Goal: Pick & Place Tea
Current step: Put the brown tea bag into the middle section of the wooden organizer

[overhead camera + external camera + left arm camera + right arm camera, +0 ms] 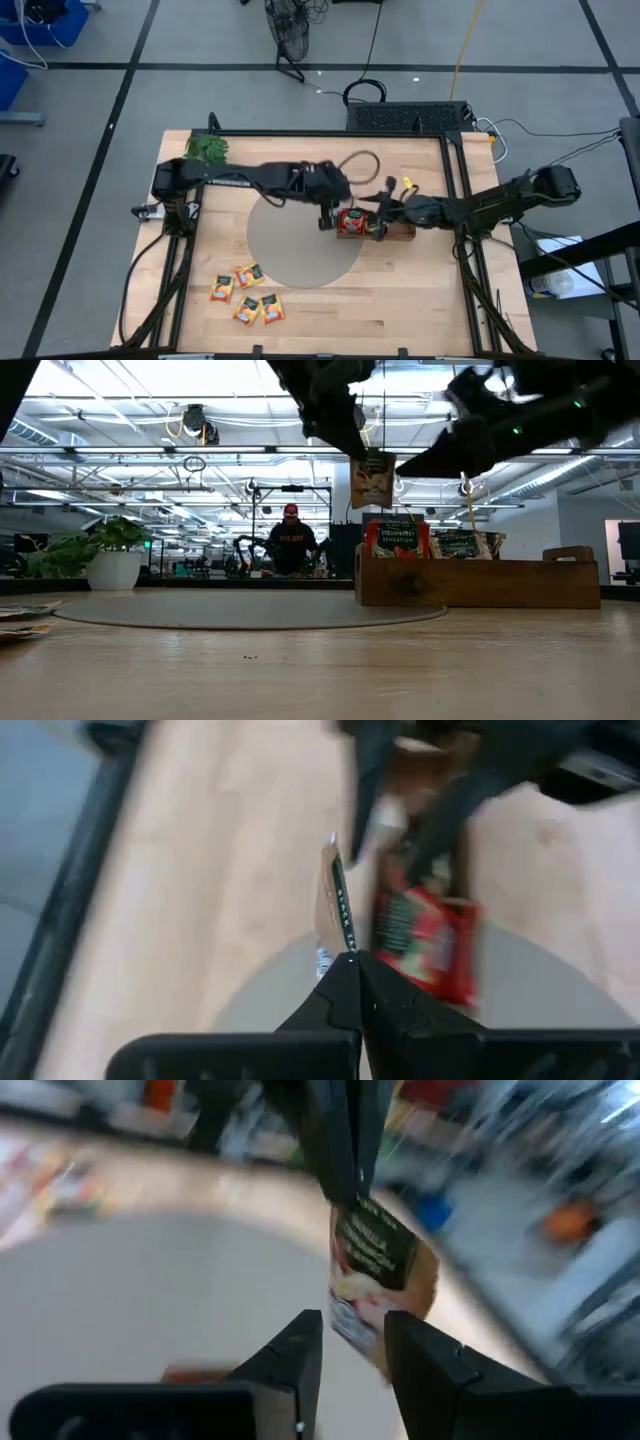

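Hanging pinched in the left tool (352, 960), a tea sachet (372, 478) is dangling above the wooden tray (480, 582); right tool (352, 1342) is standing apart, apparently just beside it.

Bright ceiling strip lights (150, 385) glare in the low view, leaving the arms silhouetted; both wrist views are smeared with motion blur.

The long brown wooden compartment tray (400, 232) sits at the right edge of the round grey mat (300, 245), with red tea sachets (397, 540) standing in it. Four orange-yellow square tea sachets (247, 293) lie near the table's front left, and the green leafy sprig (206, 149) rests at its back left corner.
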